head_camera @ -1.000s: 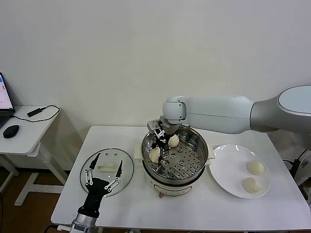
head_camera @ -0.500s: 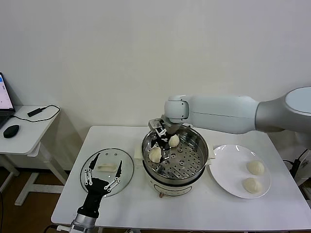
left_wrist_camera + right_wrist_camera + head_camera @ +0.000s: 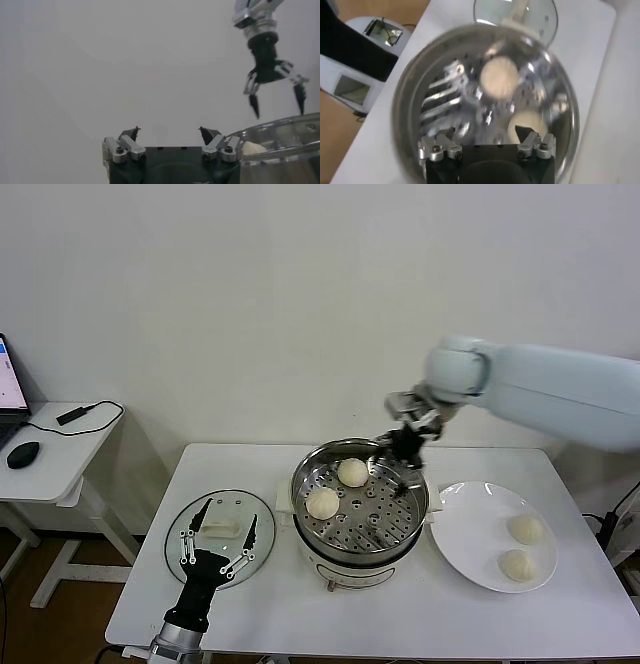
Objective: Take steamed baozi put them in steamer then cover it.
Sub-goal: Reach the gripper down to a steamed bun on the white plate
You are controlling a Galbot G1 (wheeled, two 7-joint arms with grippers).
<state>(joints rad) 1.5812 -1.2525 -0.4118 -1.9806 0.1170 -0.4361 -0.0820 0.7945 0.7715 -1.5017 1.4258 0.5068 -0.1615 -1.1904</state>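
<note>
In the head view the right gripper (image 3: 408, 454) hung empty with its jaws spread wide, right of centre in the frame, above the far right rim of the steamer (image 3: 301, 506). Two steamed baozi (image 3: 352, 472) sat side by side on the perforated tray (image 3: 375, 519) in the left half of the pot, and two more baozi (image 3: 526, 529) waited on the white plate (image 3: 465, 534) at the right of the frame. The glass lid (image 3: 222, 502) lay flat on the table (image 3: 400, 619) at lower left, and the left gripper (image 3: 218, 536) hovered over it, jaws also spread, holding nothing.

The step in hand looked like the trip to the plate for a third bun. To do it well, the gripper should drop straight over one bun's dome, keep clear of its neighbour, and close gently, since soft dough likely dents or slips. The bare right half of the tray seemed the natural place to set it.

A second earlier the right gripper had been low inside the pot, at the left side of the tray, its fingers right at the nearer bun. Since then it had let go, lifted out and swung to the right rim, and the arm had drawn back toward the upper right. The buns on the plate, the lid and the left gripper had not moved.
</note>
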